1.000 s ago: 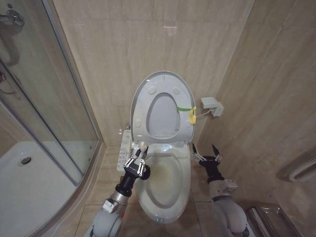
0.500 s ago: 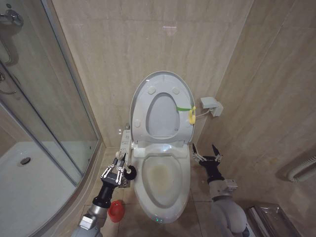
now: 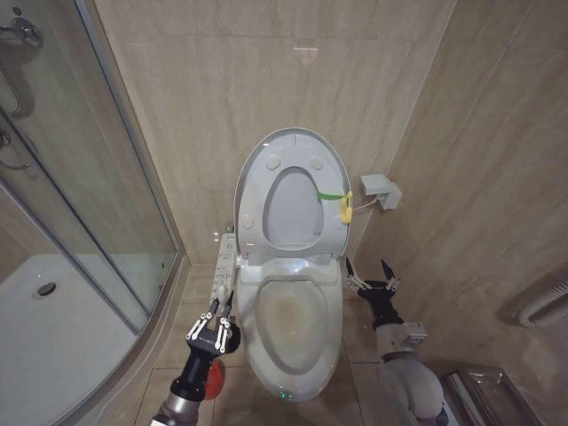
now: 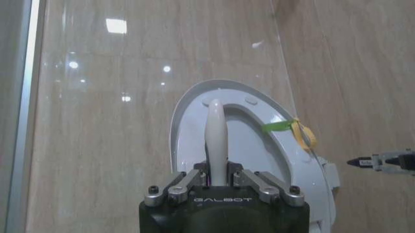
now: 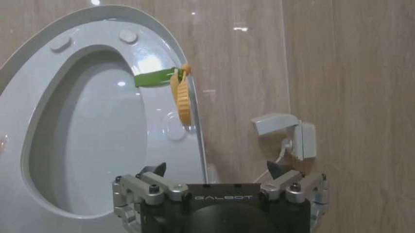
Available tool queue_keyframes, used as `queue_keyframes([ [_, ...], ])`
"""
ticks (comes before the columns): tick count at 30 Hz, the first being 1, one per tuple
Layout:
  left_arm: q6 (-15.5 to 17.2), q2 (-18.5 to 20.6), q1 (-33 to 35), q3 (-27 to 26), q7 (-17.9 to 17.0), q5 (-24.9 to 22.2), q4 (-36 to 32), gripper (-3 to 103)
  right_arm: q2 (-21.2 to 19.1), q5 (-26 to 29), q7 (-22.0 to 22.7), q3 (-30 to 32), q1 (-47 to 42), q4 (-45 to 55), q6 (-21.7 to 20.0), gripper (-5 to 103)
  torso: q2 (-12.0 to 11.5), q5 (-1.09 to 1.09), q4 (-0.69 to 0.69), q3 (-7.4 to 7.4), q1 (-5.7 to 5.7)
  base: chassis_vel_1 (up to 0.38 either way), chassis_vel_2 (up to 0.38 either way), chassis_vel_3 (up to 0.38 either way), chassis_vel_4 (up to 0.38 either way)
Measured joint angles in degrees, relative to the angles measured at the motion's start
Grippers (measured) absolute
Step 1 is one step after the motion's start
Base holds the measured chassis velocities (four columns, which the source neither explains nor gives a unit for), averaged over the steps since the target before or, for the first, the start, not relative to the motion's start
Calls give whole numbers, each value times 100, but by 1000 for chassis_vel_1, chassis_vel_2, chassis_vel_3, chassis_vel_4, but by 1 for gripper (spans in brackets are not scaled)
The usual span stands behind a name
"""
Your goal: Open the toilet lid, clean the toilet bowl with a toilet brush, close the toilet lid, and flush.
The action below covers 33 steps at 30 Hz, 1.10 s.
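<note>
The toilet lid (image 3: 293,191) stands upright against the wall, its recessed underside facing me. Below it the toilet bowl (image 3: 288,324) lies uncovered, with yellowish stains inside. Left of the bowl, my left gripper (image 3: 216,318) is shut on the white handle of the toilet brush (image 3: 218,289), which points up; the bristle head is hidden below the gripper. The red cup holder (image 3: 214,380) peeks out on the floor just beneath it. In the left wrist view the left gripper (image 4: 217,174) clamps the handle (image 4: 215,131) in front of the lid (image 4: 259,145). My right gripper (image 3: 371,273) waits open right of the bowl, its jaws (image 5: 214,170) spread near the lid (image 5: 97,121).
A glass shower enclosure (image 3: 89,177) and white shower tray (image 3: 53,328) stand on the left. A control panel (image 3: 225,266) sits on the toilet's left side. A green strap (image 5: 155,77) with a yellow loop (image 5: 183,97) hangs on the lid; a wall box (image 3: 380,189) is beside it.
My left gripper has carried the brush from over the bowl's left rim out to the floor on the left, then down over the red cup holder. The right arm is still.
</note>
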Motion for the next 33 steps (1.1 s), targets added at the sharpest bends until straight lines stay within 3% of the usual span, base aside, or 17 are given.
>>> queue_keyframes([
  [15, -221, 5, -26, -376, -388, -57, 857, 18, 0, 0, 0, 0, 0, 0, 0, 100, 0, -1, 1, 0, 0, 0, 0, 0, 0],
  [28, -741, -142, -821, -373, -539, -344, 2608, 18, 0, 0, 0, 0, 0, 0, 0, 100, 0, -1, -1, 0, 0, 0, 0, 0, 0],
  [33, -838, -155, -1019, -271, -525, -465, 2996, 18, 0, 0, -1, 0, 0, 0, 0, 100, 0, -1, -1, 0, 0, 0, 0, 0, 0],
])
